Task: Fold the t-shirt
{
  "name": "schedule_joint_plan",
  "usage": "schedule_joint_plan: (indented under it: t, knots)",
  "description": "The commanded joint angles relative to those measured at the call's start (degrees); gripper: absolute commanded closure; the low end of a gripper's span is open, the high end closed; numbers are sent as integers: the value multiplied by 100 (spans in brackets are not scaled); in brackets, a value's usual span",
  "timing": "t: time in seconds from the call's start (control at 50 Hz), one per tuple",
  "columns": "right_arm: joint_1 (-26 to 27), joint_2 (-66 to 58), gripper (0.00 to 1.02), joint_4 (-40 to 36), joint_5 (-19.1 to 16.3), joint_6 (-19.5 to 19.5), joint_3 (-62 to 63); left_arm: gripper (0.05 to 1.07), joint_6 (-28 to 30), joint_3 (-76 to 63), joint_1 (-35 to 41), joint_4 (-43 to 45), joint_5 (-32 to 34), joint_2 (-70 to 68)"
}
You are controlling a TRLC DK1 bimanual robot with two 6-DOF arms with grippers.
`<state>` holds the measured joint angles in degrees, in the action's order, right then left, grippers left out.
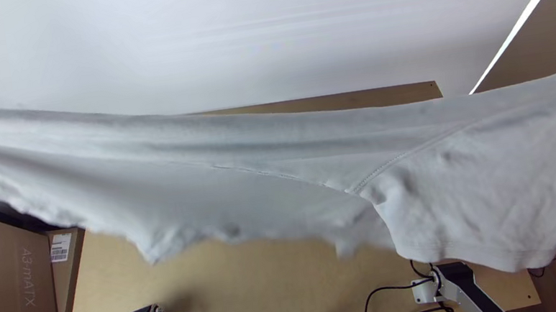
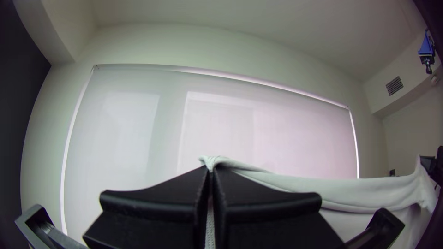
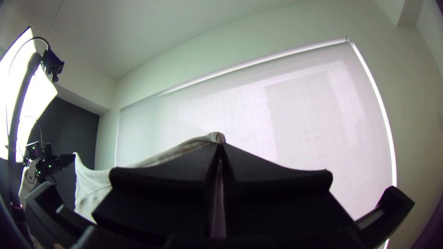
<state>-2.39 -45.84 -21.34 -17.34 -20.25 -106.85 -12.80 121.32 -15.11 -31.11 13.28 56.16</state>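
The light grey t-shirt (image 1: 273,171) hangs stretched across the top view, high above the table, its upper edge pulled nearly taut and its lower part drooping in loose folds. In the left wrist view my left gripper (image 2: 211,170) is shut on a bunched bit of the shirt (image 2: 350,191), which runs off towards the other arm. My right gripper (image 3: 220,145) is likewise shut, pinching another bunched piece of the cloth (image 3: 91,184) at its fingertips in the right wrist view. The rest of the shirt spans the space between both grippers.
Below the cloth lies the wooden table (image 1: 252,283), with cables near the arms' bases. Cardboard boxes (image 1: 9,281) stand beyond its left side. A lamp on a pole (image 3: 23,92) and a large pale window blind (image 2: 212,124) show in the room behind.
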Motion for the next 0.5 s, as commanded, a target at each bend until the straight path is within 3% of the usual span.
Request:
schedule_joint_plan:
  t: [0.0,0.16,0.3,0.48]
  knots:
    - [-77,-74,100,-10,117,-260,24,105,-250,-20,88,-290,17,-26]
    - [-244,5,100,-406,108,-524,876,105,-346,-1031,334,-1134,228,-343]
    - [-464,322,100,-792,100,-840,2282,105,84,-3606,360,-457,237,-1573]
    - [-701,832,100,-1276,108,-972,4190,105,357,-5584,360,-756,351,-2417]
